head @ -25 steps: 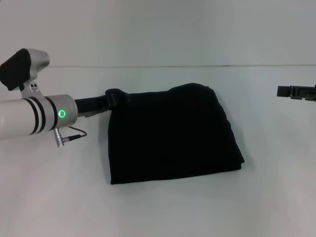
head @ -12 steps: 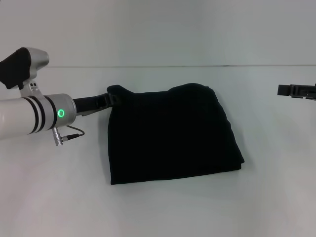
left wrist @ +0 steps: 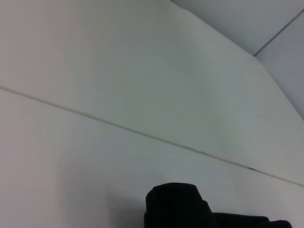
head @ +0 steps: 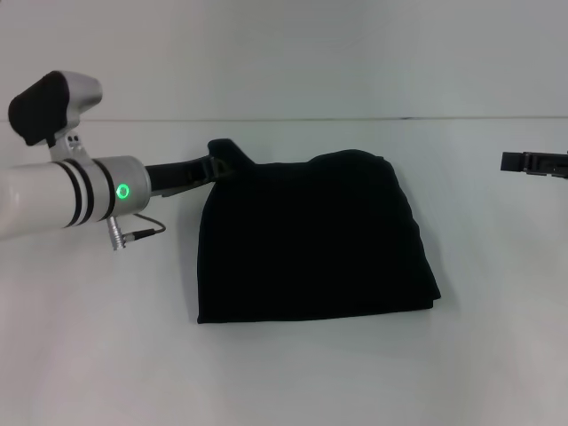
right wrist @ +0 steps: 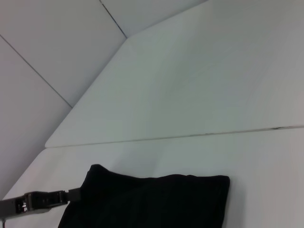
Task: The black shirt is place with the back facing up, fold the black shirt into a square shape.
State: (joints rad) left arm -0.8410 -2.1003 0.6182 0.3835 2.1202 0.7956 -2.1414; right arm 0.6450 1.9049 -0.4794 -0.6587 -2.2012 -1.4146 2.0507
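black shirt (head: 311, 240) lies folded into a rough rectangle on the white desk (head: 293, 373), about mid-desk, plain side up. left gripper (head: 222, 160) sits at the shirt's far left corner, clenched on a raised bit of that corner's fabric. right gripper (head: 532, 163) hangs by the desk's right edge, well apart from the shirt; cannot tell whether its fingers are apart or closed.

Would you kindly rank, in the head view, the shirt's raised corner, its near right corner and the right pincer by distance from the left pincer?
1. Raised corner of the black shirt, at the left pincer.
2. Near right corner, across the shirt.
3. Right pincer, far right edge.
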